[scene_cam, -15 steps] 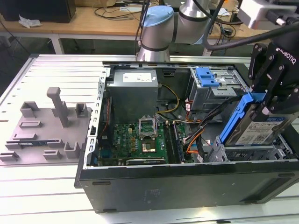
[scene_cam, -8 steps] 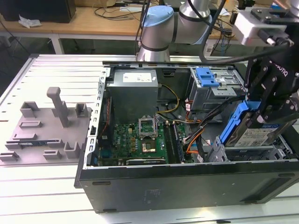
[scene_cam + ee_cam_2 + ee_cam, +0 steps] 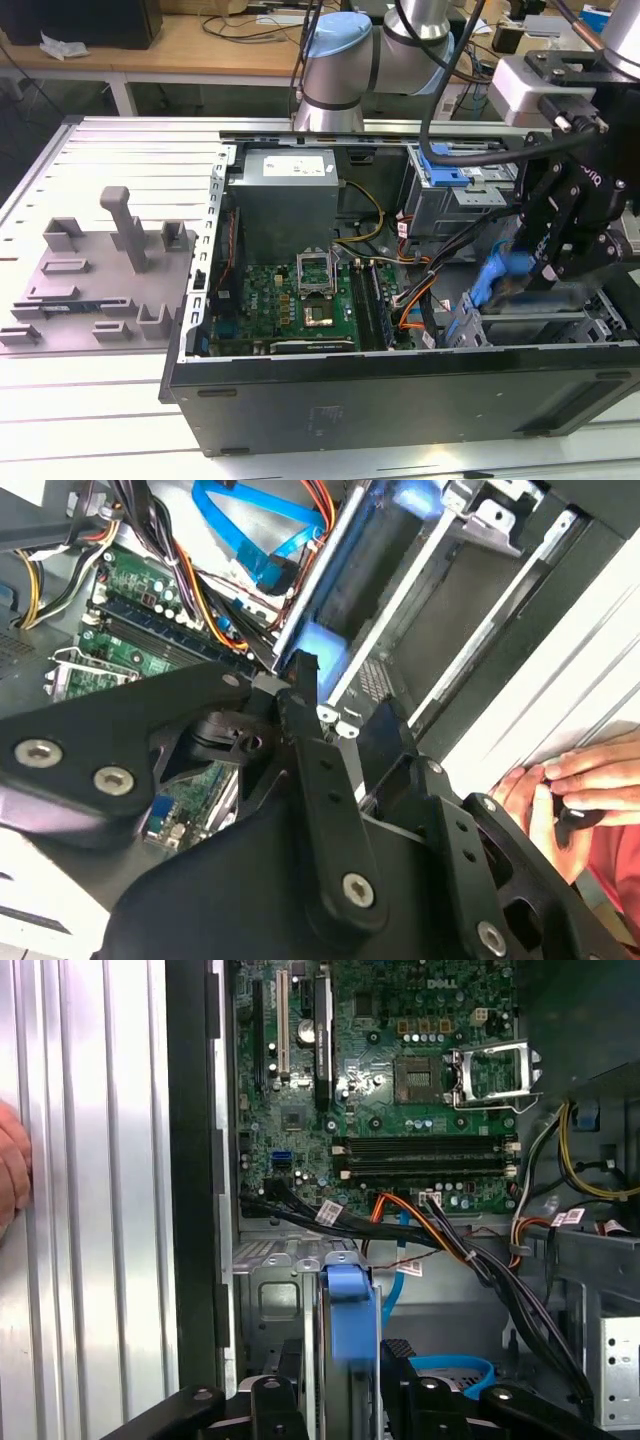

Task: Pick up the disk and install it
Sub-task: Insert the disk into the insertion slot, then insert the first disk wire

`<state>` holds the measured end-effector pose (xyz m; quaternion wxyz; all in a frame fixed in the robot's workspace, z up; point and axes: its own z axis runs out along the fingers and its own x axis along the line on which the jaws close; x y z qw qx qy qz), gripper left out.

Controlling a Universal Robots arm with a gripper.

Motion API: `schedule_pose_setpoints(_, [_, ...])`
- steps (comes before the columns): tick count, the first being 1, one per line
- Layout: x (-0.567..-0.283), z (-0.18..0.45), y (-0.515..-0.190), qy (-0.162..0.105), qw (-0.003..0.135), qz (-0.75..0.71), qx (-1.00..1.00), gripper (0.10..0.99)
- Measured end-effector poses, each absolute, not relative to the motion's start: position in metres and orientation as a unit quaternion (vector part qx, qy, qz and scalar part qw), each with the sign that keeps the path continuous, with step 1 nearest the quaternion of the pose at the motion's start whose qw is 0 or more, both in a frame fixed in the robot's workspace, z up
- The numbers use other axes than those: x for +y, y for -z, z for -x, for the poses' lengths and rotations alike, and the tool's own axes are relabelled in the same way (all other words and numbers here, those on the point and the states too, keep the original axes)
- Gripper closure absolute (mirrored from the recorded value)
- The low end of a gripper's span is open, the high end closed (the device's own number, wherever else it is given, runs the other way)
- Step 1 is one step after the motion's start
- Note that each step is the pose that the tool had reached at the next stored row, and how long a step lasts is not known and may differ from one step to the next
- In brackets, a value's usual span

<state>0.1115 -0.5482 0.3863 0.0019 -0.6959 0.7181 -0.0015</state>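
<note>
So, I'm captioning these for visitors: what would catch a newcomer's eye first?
The open computer case with its green motherboard dominates the exterior view. At that view's right the black pincer grips the blue-framed disk on edge by the metal drive cage. A person's hand lies just outside the case.

jaws closed on disk point(image 3: 325, 650) — at drive bay point(image 3: 440, 590) | motherboard point(image 3: 130, 590) beyond | person's hand point(image 3: 585, 780) nearby

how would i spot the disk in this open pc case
In the open black computer case, look to the exterior view's right end. There the black gripper clamps the disk, an edge-on slab framed in bright blue plastic; the blue cable nearby is thin.
</note>
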Motion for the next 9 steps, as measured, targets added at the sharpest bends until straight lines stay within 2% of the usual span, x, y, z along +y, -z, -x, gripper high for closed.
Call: schedule_pose_setpoints(9, [-0.5481,-0.1115,-0.3857,0.002,0.002,0.696,0.718,0.647])
